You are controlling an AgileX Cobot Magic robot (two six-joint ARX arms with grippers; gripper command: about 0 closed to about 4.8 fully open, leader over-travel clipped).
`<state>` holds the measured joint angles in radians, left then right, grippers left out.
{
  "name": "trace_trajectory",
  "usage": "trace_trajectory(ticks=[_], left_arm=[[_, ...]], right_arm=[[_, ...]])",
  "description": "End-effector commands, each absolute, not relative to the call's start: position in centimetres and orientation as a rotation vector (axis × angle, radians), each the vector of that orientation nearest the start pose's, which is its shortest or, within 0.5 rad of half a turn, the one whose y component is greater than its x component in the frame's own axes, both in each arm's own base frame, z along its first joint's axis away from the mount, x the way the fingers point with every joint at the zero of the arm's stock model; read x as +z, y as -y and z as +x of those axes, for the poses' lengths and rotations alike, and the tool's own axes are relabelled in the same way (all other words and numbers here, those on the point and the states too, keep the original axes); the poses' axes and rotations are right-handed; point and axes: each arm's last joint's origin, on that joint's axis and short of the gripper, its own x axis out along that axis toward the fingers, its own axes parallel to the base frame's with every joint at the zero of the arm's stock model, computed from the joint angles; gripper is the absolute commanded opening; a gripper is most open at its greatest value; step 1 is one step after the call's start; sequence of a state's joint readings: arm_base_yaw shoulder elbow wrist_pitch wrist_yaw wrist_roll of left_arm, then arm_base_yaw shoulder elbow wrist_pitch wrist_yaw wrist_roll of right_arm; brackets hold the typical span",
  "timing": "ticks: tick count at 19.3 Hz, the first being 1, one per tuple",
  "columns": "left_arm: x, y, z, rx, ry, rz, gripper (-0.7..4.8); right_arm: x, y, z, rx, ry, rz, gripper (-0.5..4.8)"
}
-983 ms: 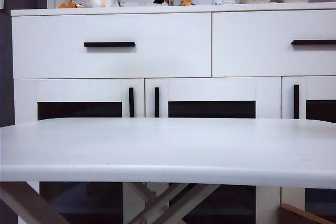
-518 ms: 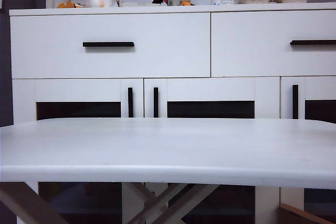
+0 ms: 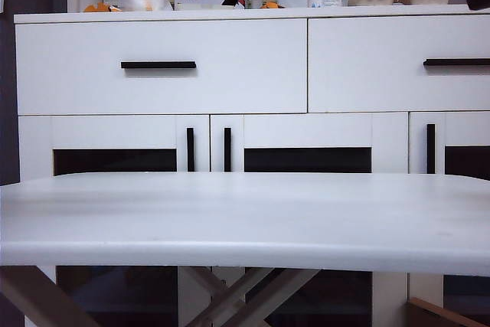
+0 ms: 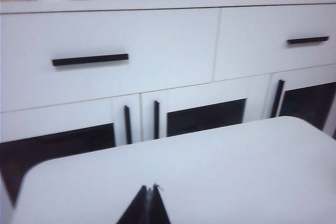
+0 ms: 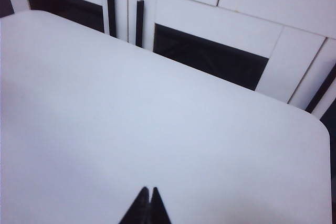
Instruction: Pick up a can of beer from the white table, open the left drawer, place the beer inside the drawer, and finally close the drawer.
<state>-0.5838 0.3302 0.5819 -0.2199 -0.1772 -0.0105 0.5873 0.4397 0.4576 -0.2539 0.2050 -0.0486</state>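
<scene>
Two hands pinched closed over white table (image 3: 245,220): left hand (image 4: 148,192), right hand (image 5: 147,192).

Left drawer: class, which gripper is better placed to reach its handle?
Left. The left gripper, shut over the white table, faces the left drawer and its handle; the right gripper, also shut, points across the tabletop at the cabinet doors.

The white table (image 3: 245,220) seemingly carries nothing on top.
</scene>
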Motion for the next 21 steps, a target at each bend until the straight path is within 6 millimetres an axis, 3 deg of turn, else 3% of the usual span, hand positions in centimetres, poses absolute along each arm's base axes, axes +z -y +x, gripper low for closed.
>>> trace_trajectory(ticks=[1, 6, 13, 21], left_arm=[[27.7, 4.5, 7.7, -0.403, -0.023, -0.032, -0.06], [23.9, 4.7, 8.1, -0.402, 0.002, -0.074, -0.06], [19.9, 2.3, 8.6, -0.227, 0.059, -0.071, -0.06], [15.7, 0.8, 9.7, -0.068, -0.092, 0.058, -0.06]], right_arm=[[26.0, -6.1, 10.2, 0.385, -0.195, -0.130, 0.04], [26.0, -6.1, 10.2, 0.384, -0.194, -0.130, 0.04], [26.0, -6.1, 10.2, 0.388, -0.194, -0.130, 0.04], [26.0, -6.1, 10.1, 0.389, -0.193, -0.130, 0.04]])
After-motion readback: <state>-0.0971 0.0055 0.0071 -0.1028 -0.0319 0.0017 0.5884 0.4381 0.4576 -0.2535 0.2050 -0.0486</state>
